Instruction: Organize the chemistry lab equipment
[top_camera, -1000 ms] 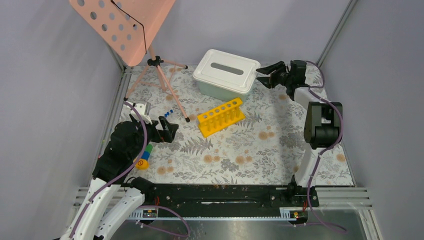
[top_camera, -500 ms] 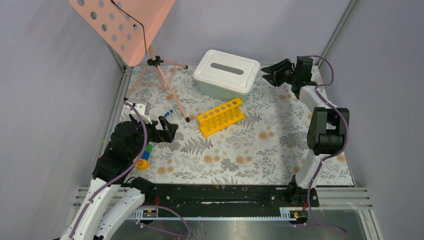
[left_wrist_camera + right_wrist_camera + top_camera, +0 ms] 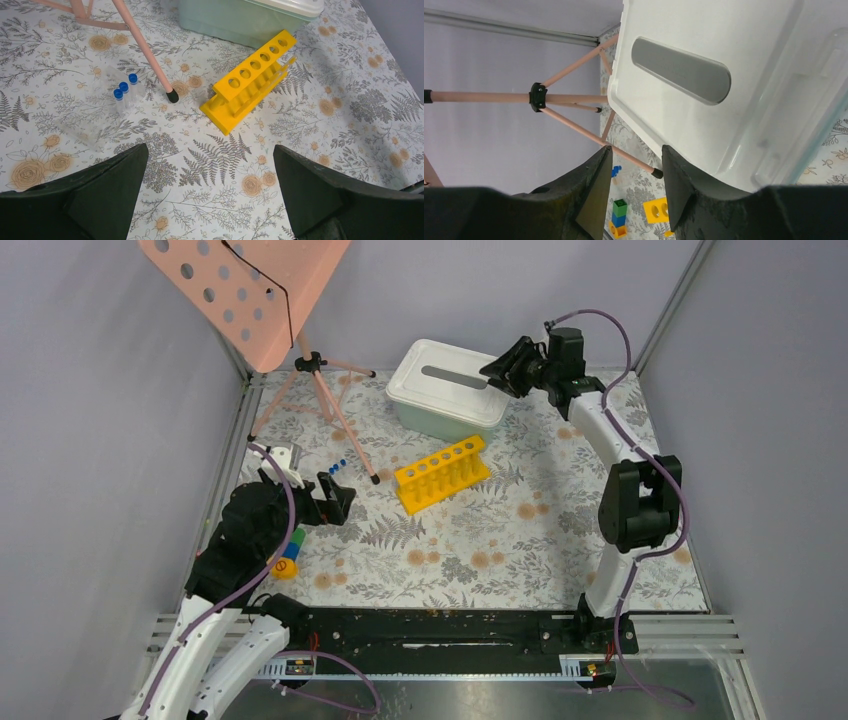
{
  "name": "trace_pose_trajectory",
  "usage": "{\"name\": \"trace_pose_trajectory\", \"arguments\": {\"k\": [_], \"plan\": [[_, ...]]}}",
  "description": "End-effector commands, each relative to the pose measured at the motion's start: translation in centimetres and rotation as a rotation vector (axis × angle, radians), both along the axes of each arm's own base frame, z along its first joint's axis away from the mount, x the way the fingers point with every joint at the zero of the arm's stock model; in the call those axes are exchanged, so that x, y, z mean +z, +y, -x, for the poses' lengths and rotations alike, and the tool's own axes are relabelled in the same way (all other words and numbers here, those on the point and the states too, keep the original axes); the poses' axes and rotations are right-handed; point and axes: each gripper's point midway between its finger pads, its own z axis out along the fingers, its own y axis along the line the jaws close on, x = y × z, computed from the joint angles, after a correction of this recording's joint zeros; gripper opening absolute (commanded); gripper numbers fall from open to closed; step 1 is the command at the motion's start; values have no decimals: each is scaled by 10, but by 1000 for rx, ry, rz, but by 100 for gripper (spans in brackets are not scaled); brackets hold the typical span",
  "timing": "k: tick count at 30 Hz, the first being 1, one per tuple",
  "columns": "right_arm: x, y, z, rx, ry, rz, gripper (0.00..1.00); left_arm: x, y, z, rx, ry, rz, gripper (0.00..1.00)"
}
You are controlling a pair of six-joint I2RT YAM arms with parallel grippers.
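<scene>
The left end effector hangs released, jaws wide, over the left side of the surface. The blue-capped tubes sit just beside the pink stand foot. The yellow rack stands mid-surface, with bare room toward the near edge. The right end effector hovers over the right edge of the white box lid, jaws narrowly parted, gripping nothing.

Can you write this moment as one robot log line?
left end effector: open, empty | right end effector: open, at white box | yellow rack: empty | blue-capped tubes: on table
</scene>
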Motion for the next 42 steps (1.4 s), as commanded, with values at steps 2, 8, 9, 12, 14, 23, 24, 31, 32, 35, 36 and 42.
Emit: {"name": "trace_pose_trajectory", "arguments": {"k": [2, 8, 9, 12, 14, 23, 24, 31, 32, 35, 36, 42], "plan": [[-32, -8, -7, -25, 48, 112, 48, 20, 2, -8, 20, -54, -3, 99], [-68, -21, -5, -60, 100, 185, 48, 19, 3, -8, 25, -52, -6, 99], [-73, -24, -4, -63, 109, 205, 48, 19, 3, -8, 25, -51, -7, 99], [-83, -30, -2, -72, 122, 241, 48, 19, 3, -8, 26, -52, -6, 99], [-84, -32, 0, -80, 115, 251, 48, 19, 3, -8, 25, -52, -6, 99], [-62, -20, -5, -7, 56, 221, 48, 18, 2, -9, 22, -47, -9, 99], [-58, -17, -6, 3, 50, 205, 48, 18, 2, -9, 22, -48, -9, 99], [-3, -10, 1, 42, -61, 169, 49, 17, 3, -9, 24, -47, -13, 99], [6, -9, 5, 47, -75, 171, 49, 17, 3, -9, 23, -46, -13, 99], [31, -11, 26, 54, -125, 192, 51, 17, 2, -10, 18, -44, -15, 99], [38, -12, 35, 59, -142, 206, 52, 17, 2, -10, 17, -43, -14, 99], [45, -25, 113, 105, -184, 317, 61, 15, -5, -8, -16, -34, -4, 99]]}}
